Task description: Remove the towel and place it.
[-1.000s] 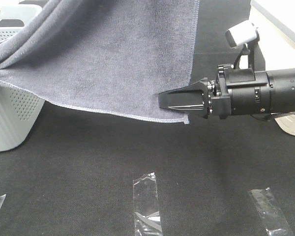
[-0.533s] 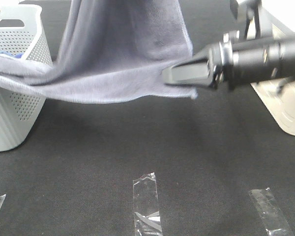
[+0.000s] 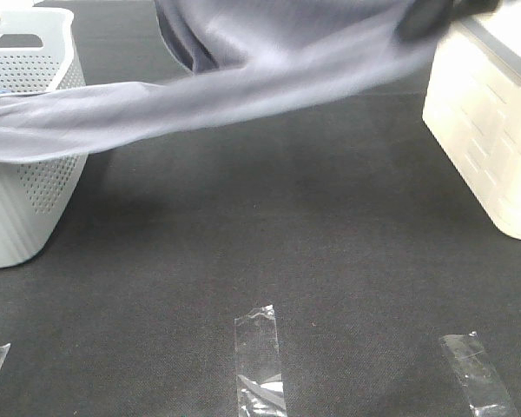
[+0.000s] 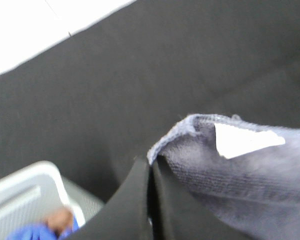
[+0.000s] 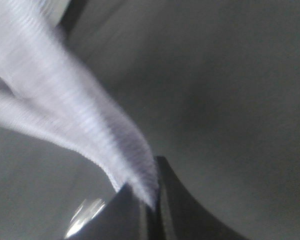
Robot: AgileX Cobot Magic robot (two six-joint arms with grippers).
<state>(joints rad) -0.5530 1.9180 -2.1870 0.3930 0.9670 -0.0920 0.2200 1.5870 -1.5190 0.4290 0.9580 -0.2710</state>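
The grey-lavender towel [image 3: 243,87] hangs blurred across the top of the exterior view. It stretches from the grey perforated basket [image 3: 35,191] at the left up to the upper right. My right gripper [image 3: 421,19] is a dark blur at that upper right end. In the right wrist view the right gripper [image 5: 154,200] is shut on a towel [image 5: 90,125] edge. In the left wrist view my left gripper [image 4: 151,172] is shut on a hemmed towel [image 4: 240,175] corner with a white label. The left gripper does not show in the exterior view.
A cream ribbed bin [image 3: 486,130] stands at the right edge of the black table [image 3: 269,261]. Clear tape strips [image 3: 259,352] lie near the front edge. A bright blue cloth [image 4: 35,232] lies inside the grey basket [image 4: 35,185].
My right gripper has risen and swung to the upper right, carrying the towel's edge. The towel has gone from hanging low to stretched high above the table.
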